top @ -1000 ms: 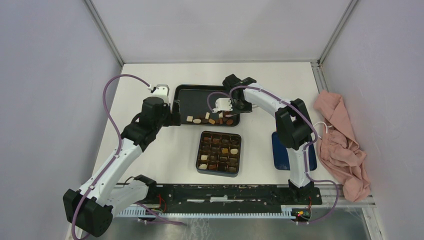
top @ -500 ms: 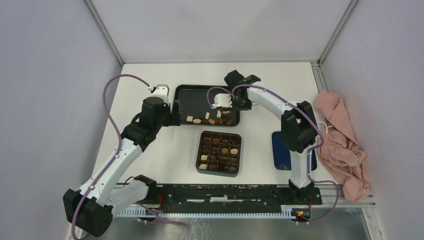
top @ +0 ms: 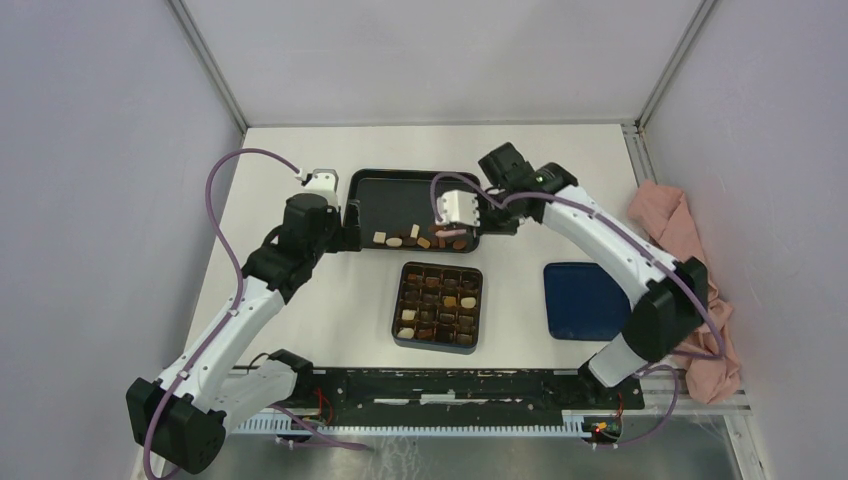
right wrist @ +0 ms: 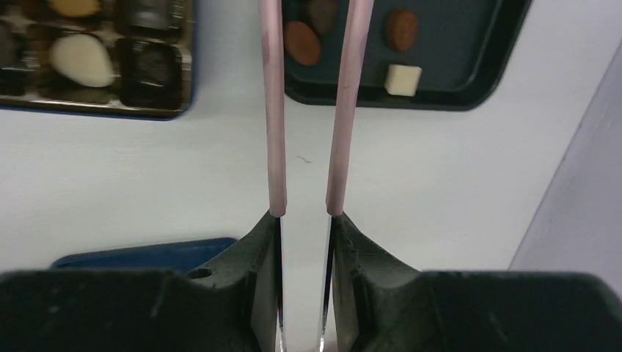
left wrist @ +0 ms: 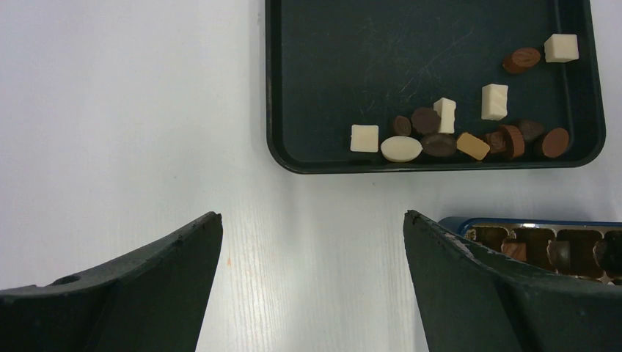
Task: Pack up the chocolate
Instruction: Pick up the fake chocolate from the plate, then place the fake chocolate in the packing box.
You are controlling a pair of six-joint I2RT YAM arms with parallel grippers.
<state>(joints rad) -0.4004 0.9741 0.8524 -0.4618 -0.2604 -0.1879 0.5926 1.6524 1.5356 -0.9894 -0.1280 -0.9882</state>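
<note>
Alignment matters: right gripper (right wrist: 304,217) clamped on the pink tweezers (right wrist: 273,110), left gripper (left wrist: 309,216) spread idle, I'd straddle one chocolate (right wrist: 301,42) in the tray (right wrist: 469,81) squarely before squeezing.

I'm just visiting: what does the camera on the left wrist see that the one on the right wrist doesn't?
Only the left wrist view: the left gripper, open and empty, and the long row of loose chocolate. Only the right wrist view: the right gripper shut on the pink tweezers, a blue lid and a grey wall. Both: the black tray, a corner of the compartment box, a few pieces in each, and the white table.
</note>
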